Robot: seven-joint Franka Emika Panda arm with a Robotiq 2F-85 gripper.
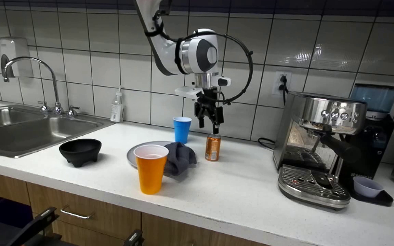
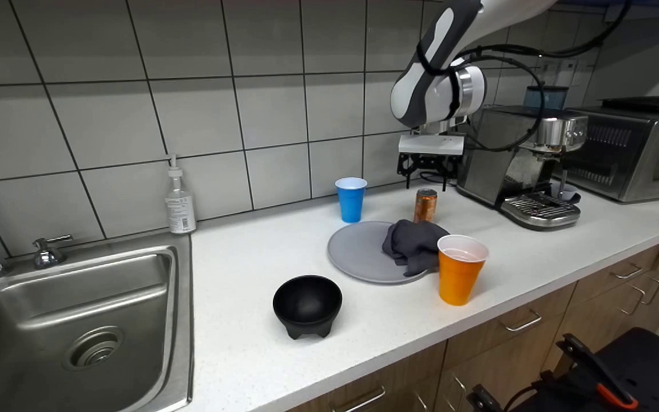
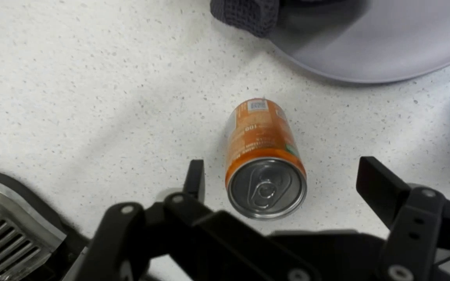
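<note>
Closest to the action, the gripper hangs fingertips-down above the white counter, its two fingers spread wide with nothing in their grip. Beneath it stands the orange can, upright on the counter, its silver top facing up; in the wrist view the can appears between the fingers, nearer one than the other, and no contact shows. How deep the fingertips reach is hard to tell; in an exterior view they seem to end about level with the can's top. As for progress, the gripper looks to be lined up over the can, while no grip on it is made and the can is not lifted; whether this is an approach or a release cannot be judged from these views. Near the can lies a grey plate with a dark cloth crumpled on it and spilling past its rim, and a blue cup stands upright close to the plate. Farther off come an orange cup near the cloth and an espresso machine well apart from the can. Beyond the plate, a black bowl stands toward the sink, and a soap bottle is set by the sink's corner near the tiled wall.
</note>
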